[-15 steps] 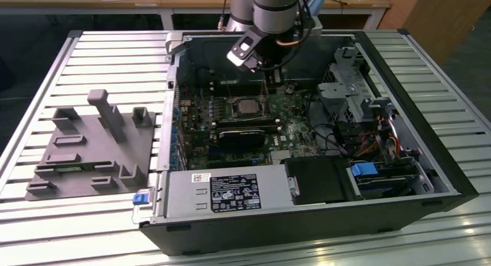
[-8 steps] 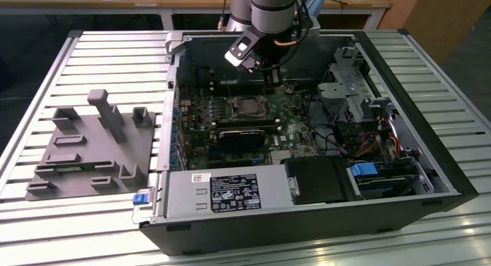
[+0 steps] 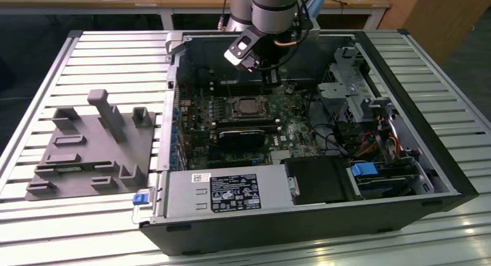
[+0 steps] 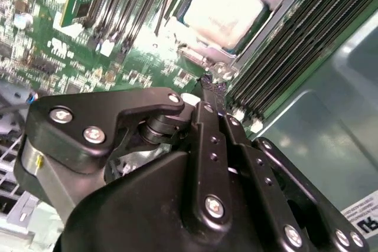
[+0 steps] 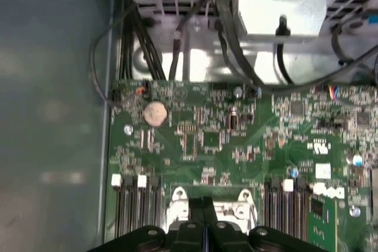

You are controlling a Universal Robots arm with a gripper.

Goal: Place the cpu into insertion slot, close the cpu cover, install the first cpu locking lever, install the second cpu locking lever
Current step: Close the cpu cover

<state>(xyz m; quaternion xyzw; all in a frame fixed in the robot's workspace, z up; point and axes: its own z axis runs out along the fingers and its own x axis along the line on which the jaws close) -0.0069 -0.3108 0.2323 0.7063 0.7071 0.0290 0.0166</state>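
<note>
One cpu (image 4: 227,7) seated in insertion slot (image 3: 231,107) inside open case (image 3: 307,234); gripper (image 4: 208,85) pressed together just beside slot.

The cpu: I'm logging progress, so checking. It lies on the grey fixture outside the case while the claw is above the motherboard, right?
No. The exterior view shows the cpu seated in the insertion slot, not on the grey fixture; the claw is indeed above the motherboard.
</note>
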